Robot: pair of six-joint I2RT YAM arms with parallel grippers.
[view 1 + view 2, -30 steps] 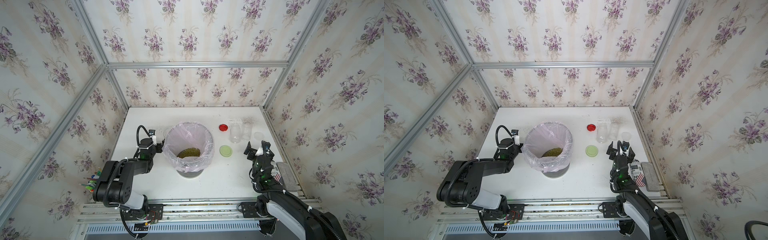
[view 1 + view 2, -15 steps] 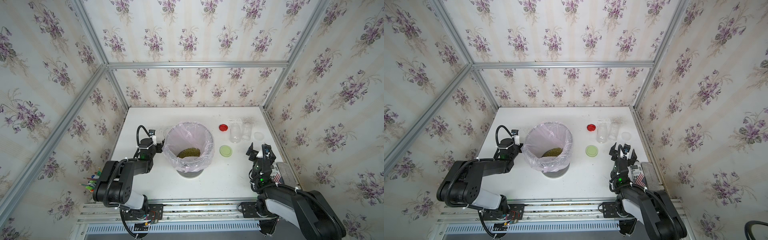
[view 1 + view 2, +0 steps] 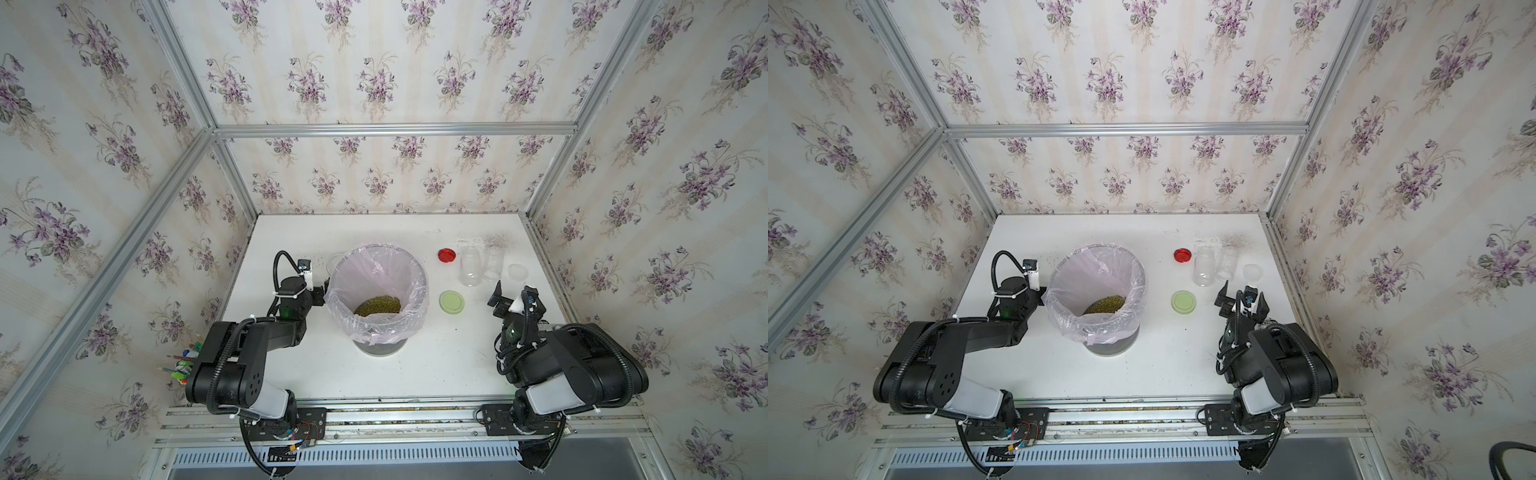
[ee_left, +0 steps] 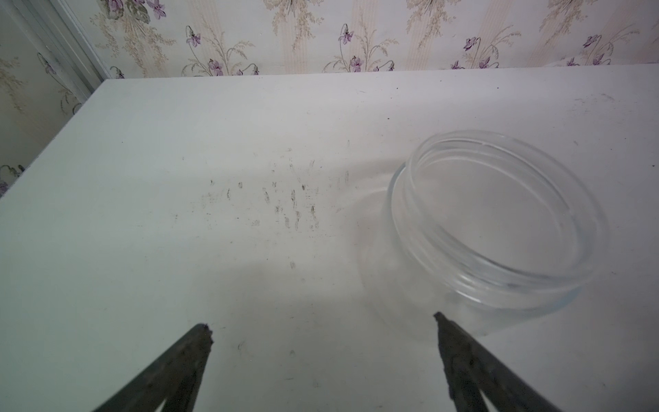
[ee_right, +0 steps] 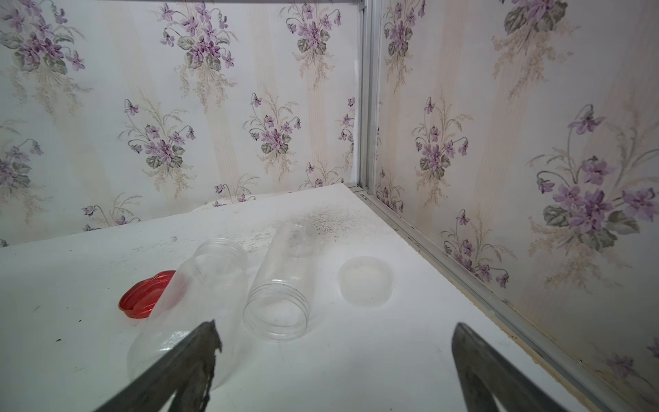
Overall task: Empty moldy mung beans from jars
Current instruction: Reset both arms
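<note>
Beans first: in both top views the mung beans lie in one olive-green heap at the bottom of the pink-lined bin, and we see none anywhere else. To the right of the bin a wider jar and a slimmer jar rest side by side with nothing in them. A red lid is just beside them, a pale green lid nearer the front and a translucent lid toward the side wall, so every lid is off. The right gripper hangs in front of those two with its jaws apart and nothing between them. The left gripper sits at the bin's other side, near a third jar. From the left wrist we see that third jar upright, open-mouthed and bare inside. The left gripper is spread wide and empty, and whether one fingertip touches the glass we cannot tell. From the right wrist the wider jar and the slimmer jar appear to lie on their sides, both clear right through. The right gripper is splayed around bare table. We judge the emptying finished for all three jars, and at most some tidying is left.
</note>
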